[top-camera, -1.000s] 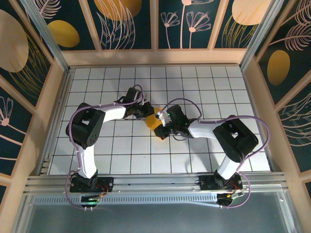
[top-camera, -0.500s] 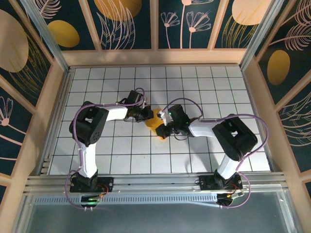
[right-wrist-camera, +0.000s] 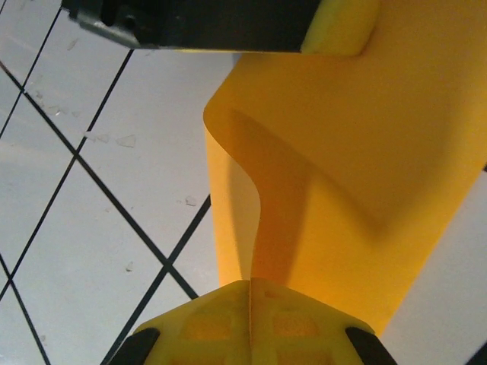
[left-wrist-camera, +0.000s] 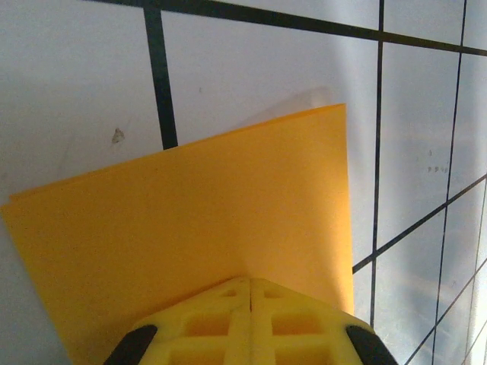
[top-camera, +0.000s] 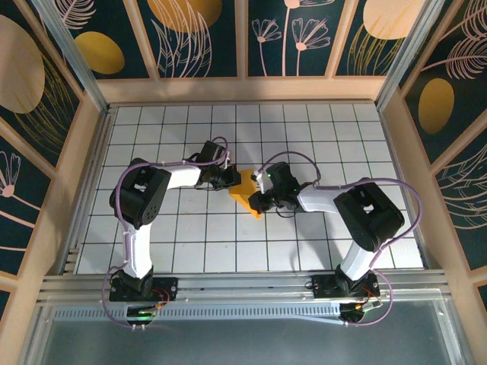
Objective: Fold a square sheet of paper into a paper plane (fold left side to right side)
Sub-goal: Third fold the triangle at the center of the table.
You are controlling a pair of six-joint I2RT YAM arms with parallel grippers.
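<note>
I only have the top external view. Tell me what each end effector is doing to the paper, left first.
Observer: In the left wrist view the left end effector is shut, its tips down on the square sheet of paper, which lies flat on the table there.
Operator: Now the right.
Observer: The right end effector is shut on an edge of the sheet, and the paper arches up in a curl ahead of it.
Operator: Describe the sheet beyond the curl.
Observer: It flattens out and runs under the left arm's yellow finger pad.
</note>
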